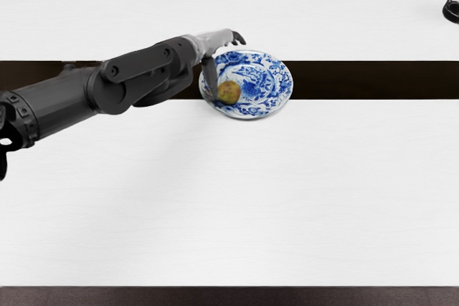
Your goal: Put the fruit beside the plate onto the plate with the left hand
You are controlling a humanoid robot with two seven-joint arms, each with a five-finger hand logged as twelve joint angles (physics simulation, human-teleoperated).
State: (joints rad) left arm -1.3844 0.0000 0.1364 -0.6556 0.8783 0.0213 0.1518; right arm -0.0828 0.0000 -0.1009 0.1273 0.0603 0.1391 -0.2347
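A blue-and-white patterned plate lies at the table's middle, across a dark band. A small yellow-brown fruit rests on the plate's left part. My left arm reaches in from the left edge, and my left hand hovers over the plate's left rim. Its fingers are spread: one finger points down just left of the fruit, touching or nearly touching it, while the others stay raised above the far rim. Nothing is closed around the fruit. The right arm is out of view.
A dark band runs across the white table behind the plate. A dark rounded object sits at the far right edge, partly cut off.
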